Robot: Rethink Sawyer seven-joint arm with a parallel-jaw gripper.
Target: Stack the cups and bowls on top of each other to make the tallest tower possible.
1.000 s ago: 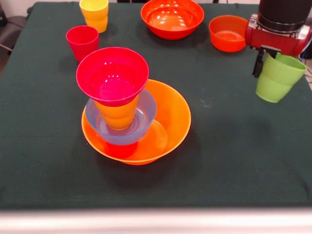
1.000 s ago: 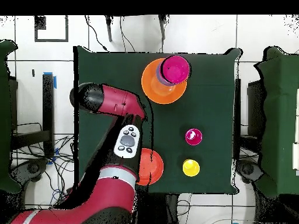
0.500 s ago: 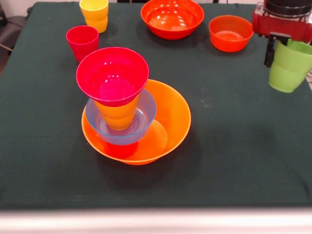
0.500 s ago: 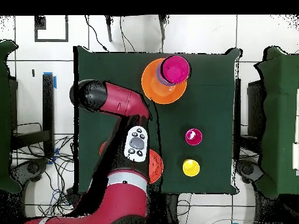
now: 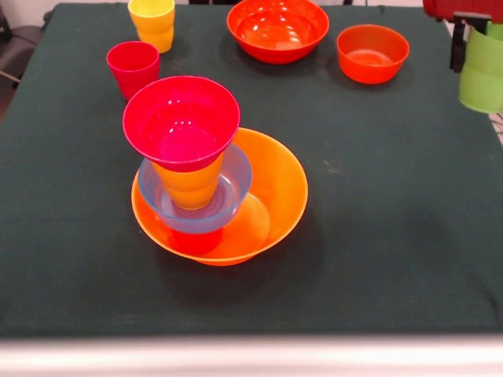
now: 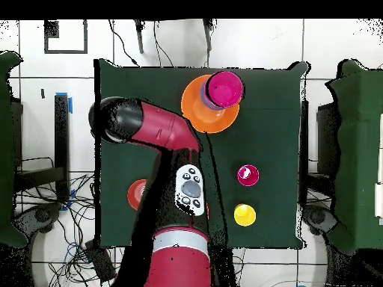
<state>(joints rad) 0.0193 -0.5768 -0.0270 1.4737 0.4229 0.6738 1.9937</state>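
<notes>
The tower stands left of centre in the front view: a wide orange bowl (image 5: 271,192) holds a light blue bowl (image 5: 234,182), an orange cup (image 5: 189,187) and a magenta bowl (image 5: 181,122) on top. It also shows in the overhead view (image 6: 202,112). My gripper (image 5: 471,51) is at the top right edge, shut on a green cup (image 5: 481,78) held in the air. A crimson cup (image 5: 132,67), a yellow cup (image 5: 152,22), a large red-orange bowl (image 5: 277,27) and a small orange-red bowl (image 5: 372,52) stand at the far side. The arm (image 6: 153,127) hides the gripper overhead.
The table has a dark green cloth (image 5: 377,236). Overhead, the crimson cup (image 6: 248,176) and yellow cup (image 6: 244,215) stand right of the arm, and the small orange-red bowl (image 6: 136,194) shows left of it. Chairs stand at both sides.
My gripper has risen and moved toward the picture's top right edge with the green cup. Overhead, the arm has swung, uncovering the small orange-red bowl and covering the large red-orange bowl.
</notes>
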